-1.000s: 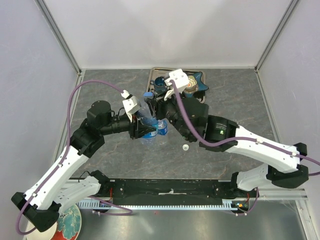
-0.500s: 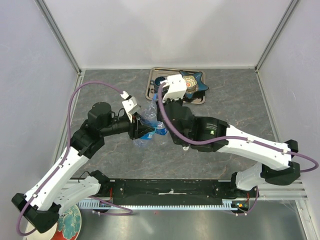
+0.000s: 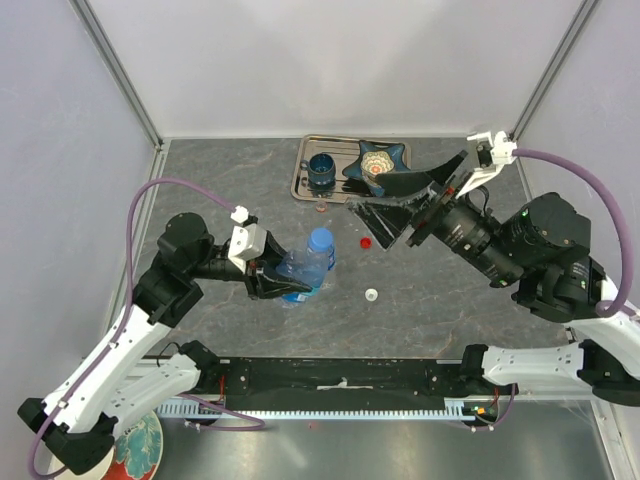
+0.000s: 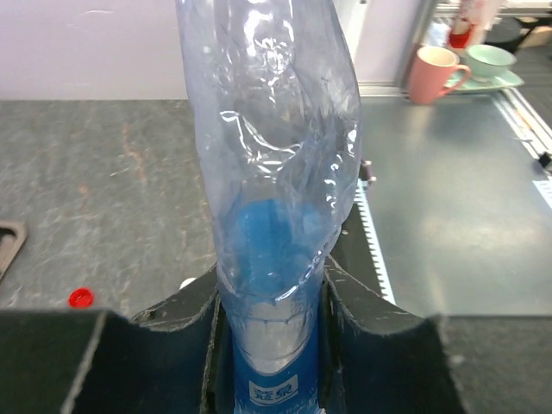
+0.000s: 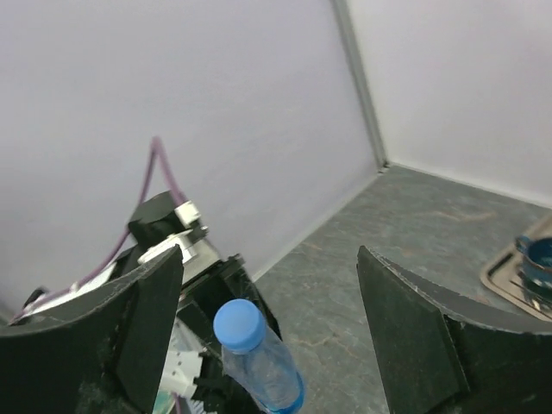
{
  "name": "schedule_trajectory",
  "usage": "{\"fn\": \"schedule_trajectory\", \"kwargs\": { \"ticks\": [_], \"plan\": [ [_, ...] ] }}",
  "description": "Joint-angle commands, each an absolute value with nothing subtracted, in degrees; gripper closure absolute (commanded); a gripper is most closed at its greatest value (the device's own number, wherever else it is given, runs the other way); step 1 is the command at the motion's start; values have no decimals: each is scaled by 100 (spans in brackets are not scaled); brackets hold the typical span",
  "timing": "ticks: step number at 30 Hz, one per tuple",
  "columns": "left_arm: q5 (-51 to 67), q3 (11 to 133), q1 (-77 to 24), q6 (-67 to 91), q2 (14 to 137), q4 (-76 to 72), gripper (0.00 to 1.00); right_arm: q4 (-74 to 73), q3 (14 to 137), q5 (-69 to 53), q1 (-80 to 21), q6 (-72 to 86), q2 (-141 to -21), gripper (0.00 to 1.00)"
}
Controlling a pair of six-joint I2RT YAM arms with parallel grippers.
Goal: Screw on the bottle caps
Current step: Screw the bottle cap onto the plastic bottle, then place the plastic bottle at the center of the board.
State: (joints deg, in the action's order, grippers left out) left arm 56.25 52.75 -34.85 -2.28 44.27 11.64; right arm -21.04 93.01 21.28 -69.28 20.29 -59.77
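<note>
You have one bottle (image 3: 303,268) in view: clear, crinkled plastic with a blue label, left of centre. It tilts with its neck toward the far right, and the left gripper (image 3: 283,283) clamps its lower body. The blue cap (image 3: 320,238) sits on its neck. The red cap (image 3: 365,242) lies loose just right of it. The white cap (image 3: 371,294) lies loose nearer you.
</note>
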Motion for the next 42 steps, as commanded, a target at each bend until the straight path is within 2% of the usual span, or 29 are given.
{"fn": "schedule_trajectory", "kwargs": {
  "ticks": [1,2,8,18,28,31,32,33,35,36,38,39,40,41,42],
  "plan": [
    [6757,5484,-3489,-431,4517,879,90,-2022,9062,178,-6750,1619,-6187,12],
    [7098,5528,-3489,-405,4552,870,90,-2004,9044,-512,-6741,1539,-6214,12],
    [8067,5704,-3489,-132,4632,949,90,-1645,8895,-1843,-6680,1248,-6302,18],
    [8095,5687,-3489,-53,4623,897,91,-924,8588,-2496,-6653,1423,-6477,30],
    [7524,5502,-3489,386,4500,580,93,-598,8209,-2619,-6653,1573,-6346,27],
    [7392,5484,-3489,509,4491,475,93,-536,8218,-2453,-6653,1600,-6398,45],
    [7331,5484,-3489,527,4500,466,93,-536,8279,-2400,-6653,1608,-6468,57],
    [7278,5493,-3489,588,4491,457,92,-536,8305,-2373,-6653,1608,-6495,61],
    [7076,5493,-3489,685,4456,483,84,-536,8349,-2225,-6653,1582,-6548,72],
    [6988,5502,-3489,703,4430,544,65,-545,8358,-2171,-6653,1565,-6565,75],
    [6760,5493,-3489,721,4369,632,37,-580,8419,-2049,-6653,1503,-6609,82],
    [6689,5476,-3489,703,4272,676,18,-615,8463,-1883,-6653,1459,-6635,84],
    [6532,5458,-3481,651,4228,790,7,-659,8507,-1811,-6653,1415,-6671,85],
    [6391,5441,-3480,633,4149,852,1,-772,8586,-1715,-6653,1372,-6741,87],
    [6233,5414,-3480,633,4018,931,1,-852,8648,-1531,-6662,1284,-6785,88]
  ]
}}
